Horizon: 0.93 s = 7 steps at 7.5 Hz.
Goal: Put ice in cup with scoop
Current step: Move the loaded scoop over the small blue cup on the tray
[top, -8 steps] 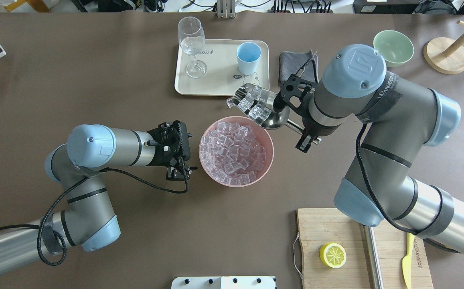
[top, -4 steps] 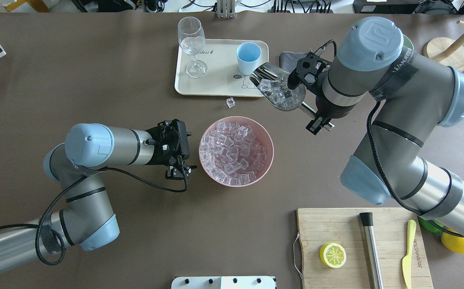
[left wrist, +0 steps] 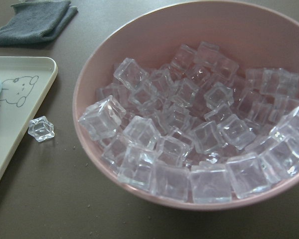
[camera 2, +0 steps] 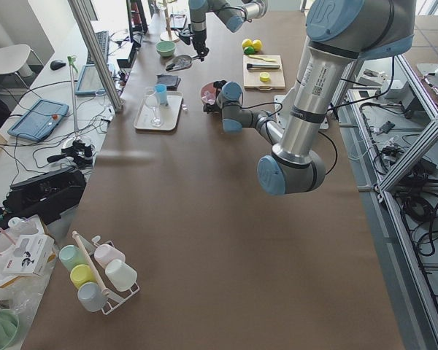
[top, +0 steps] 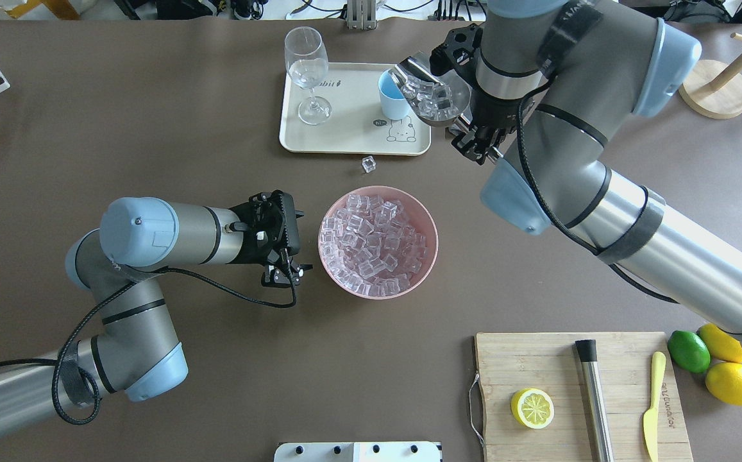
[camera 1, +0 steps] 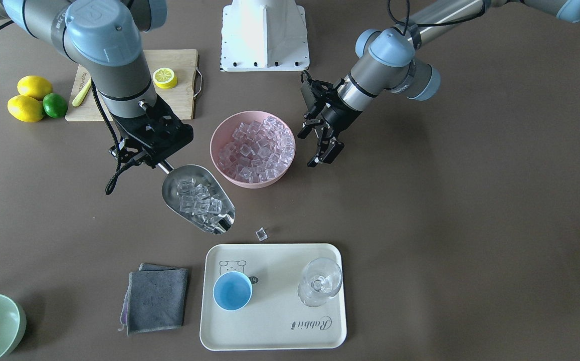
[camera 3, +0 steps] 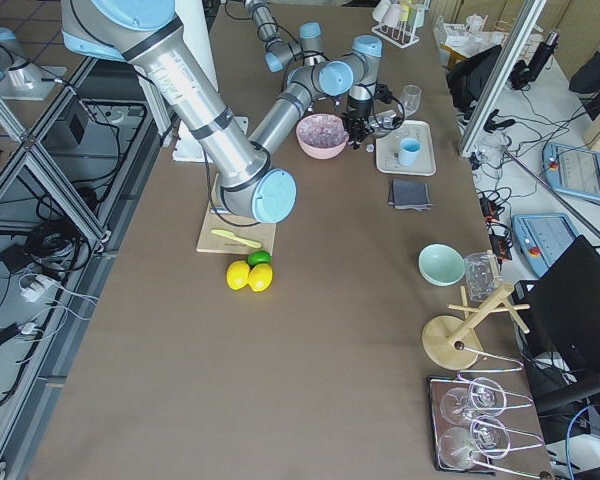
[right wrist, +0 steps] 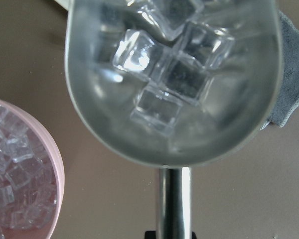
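My right gripper (top: 473, 142) is shut on the rod handle of the steel scoop (top: 433, 97) and holds it raised, with several ice cubes (right wrist: 164, 74) in its trough. In the overhead view the scoop's mouth overlaps the right rim of the light-blue cup (top: 390, 106). In the front view the scoop (camera 1: 197, 200) shows short of the tray. The cup (camera 1: 232, 291) stands upright and empty on the cream tray (camera 1: 269, 341). My left gripper (camera 1: 320, 145) is open and empty beside the pink bowl (top: 436, 240), which is full of ice (left wrist: 179, 124).
One stray ice cube (top: 369, 165) lies on the table just before the tray. A stemmed glass (top: 306, 64) stands on the tray left of the cup. A grey cloth (camera 1: 157, 298) lies beside the tray. A cutting board (top: 537, 359) with a lemon half, steel cylinder and knife is near right.
My right arm carried the loaded scoop from the bowl's far edge out to the cup. One cube dropped onto the table near the tray. The left arm barely moved.
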{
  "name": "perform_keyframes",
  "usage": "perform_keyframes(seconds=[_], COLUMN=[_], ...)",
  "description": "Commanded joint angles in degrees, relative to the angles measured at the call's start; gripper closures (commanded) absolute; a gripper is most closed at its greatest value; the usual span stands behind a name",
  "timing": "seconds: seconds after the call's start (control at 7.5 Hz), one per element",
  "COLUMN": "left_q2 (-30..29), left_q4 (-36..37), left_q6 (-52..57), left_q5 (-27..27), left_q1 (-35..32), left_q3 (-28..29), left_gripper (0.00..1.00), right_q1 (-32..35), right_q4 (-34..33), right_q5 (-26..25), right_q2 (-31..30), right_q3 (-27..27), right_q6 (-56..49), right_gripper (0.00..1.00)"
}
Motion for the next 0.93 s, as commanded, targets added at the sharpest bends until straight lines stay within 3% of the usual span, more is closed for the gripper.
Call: perform_keyframes(seconds=[0.0, 0.4, 0.8], left_q2=[0.31, 0.48, 0.49], left_q4=[-0.03, -0.03, -0.03], left_q6=[0.00, 0.00, 0.26], left_q5=[-0.07, -0.07, -0.33], left_q1=[-0.20, -0.20, -0.20], left_q3=[-0.21, -0.21, -0.21], left_gripper=[0.02, 0.02, 0.02], right_q1=[5.22, 5.85, 5.68], right_q4=[-3.98, -15.45, -25.84], right_q5=[11.59, 16.10, 17.43], right_q2=[13.21, 20.62, 23.10], right_q3=[-20.16, -29.71, -31.76], right_q6=[-0.02, -0.63, -0.81], right_gripper=[1.00, 1.00, 1.00])
